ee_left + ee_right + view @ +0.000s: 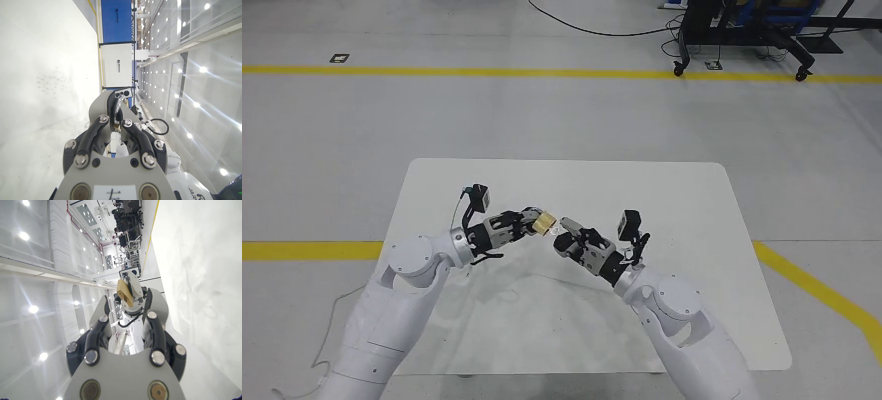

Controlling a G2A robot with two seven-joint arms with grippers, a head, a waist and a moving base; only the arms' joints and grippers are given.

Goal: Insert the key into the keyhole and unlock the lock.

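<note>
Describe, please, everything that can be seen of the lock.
The lock is a small padlock: a block-shaped body that looks like brass and a curved silvery shackle. The left gripper is shut on its shackle end and holds it in the air above the white table. Its free end face points toward the right gripper and bears a small dark mark, perhaps the keyhole.

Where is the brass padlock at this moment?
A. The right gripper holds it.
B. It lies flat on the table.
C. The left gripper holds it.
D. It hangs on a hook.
C: the left gripper is shut on the metal loop of the padlock, and the right wrist view shows it held farther off, by the other arm.
</note>
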